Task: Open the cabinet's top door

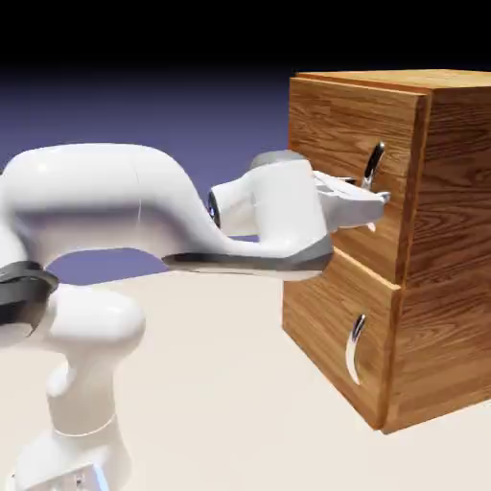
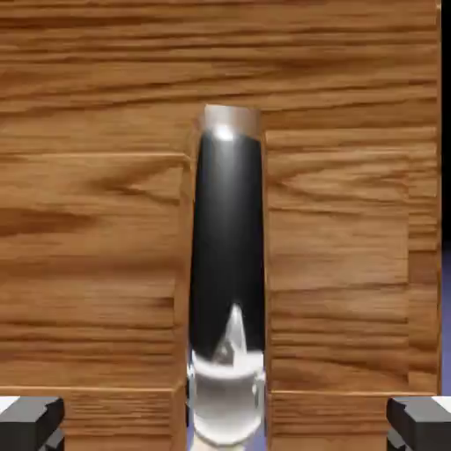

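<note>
- Base: the arm's white base (image 1: 72,451) stands at 7 o'clock in the exterior view, on the pale tabletop (image 1: 211,384).
- Arm: the white arm (image 1: 105,192) rises from the base, bends at 9 o'clock and extends toward 3 o'clock.
- Hand: the white hand (image 1: 288,206) is located between 2 and 3 o'clock, directed at the cabinet front.
- Jaws: released. In the hand view, the grey fingertips (image 2: 31,423) stand wide apart at 7 and 5 o'clock, one on each side of the top handle (image 2: 226,255) and clear of it. Nothing is grasped.
- Top handle: curved, glossy and upright. It runs from the centre of the hand view down to 6 o'clock, against horizontal wood grain. In the exterior view, the jaws partly cover its lower portion.
- Lower handle: the curved silver lower handle (image 1: 356,350) is mounted between 4 and 5 o'clock in the exterior view, on the lower panel (image 1: 331,331).
- Top door: the wood-grain top door (image 1: 331,120) is at 2 o'clock in the exterior view, directly above the lower panel. It is closed against the cabinet body.
- Cabinet: the boxy brown cabinet (image 1: 455,230) occupies the 2 to 4 o'clock sector, its side wall outermost toward 3 o'clock.
</note>
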Tool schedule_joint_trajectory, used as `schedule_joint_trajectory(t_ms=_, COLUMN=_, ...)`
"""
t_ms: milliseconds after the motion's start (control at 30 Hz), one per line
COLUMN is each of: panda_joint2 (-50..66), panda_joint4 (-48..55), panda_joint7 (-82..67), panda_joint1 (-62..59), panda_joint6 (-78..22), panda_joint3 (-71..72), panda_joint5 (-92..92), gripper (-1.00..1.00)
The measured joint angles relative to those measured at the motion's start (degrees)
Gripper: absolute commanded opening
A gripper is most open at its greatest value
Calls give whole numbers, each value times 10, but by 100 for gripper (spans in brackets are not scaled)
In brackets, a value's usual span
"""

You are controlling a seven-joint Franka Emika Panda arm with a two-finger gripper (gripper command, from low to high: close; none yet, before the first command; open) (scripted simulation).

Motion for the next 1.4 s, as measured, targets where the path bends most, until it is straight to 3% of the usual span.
schedule_joint_trajectory(t_ms=400, panda_joint2=-13, panda_joint4=-155, panda_joint7=0, panda_joint1=-249, panda_joint6=-77, panda_joint3=226, panda_joint5=156, gripper=-100)
schedule_joint_trajectory(t_ms=700, panda_joint2=-105, panda_joint4=-266, panda_joint7=-85, panda_joint1=-374, panda_joint6=-142, panda_joint3=399, panda_joint5=370, gripper=-100)
schedule_joint_trajectory(t_ms=1100, panda_joint2=-223, panda_joint4=-346, panda_joint7=-202, panda_joint1=-393, panda_joint6=-267, panda_joint3=600, panda_joint5=669, gripper=-100)
schedule_joint_trajectory(t_ms=1400, panda_joint2=-240, panda_joint4=-341, panda_joint7=-243, panda_joint1=-346, panda_joint6=-422, panda_joint3=780, panda_joint5=888, gripper=-100)
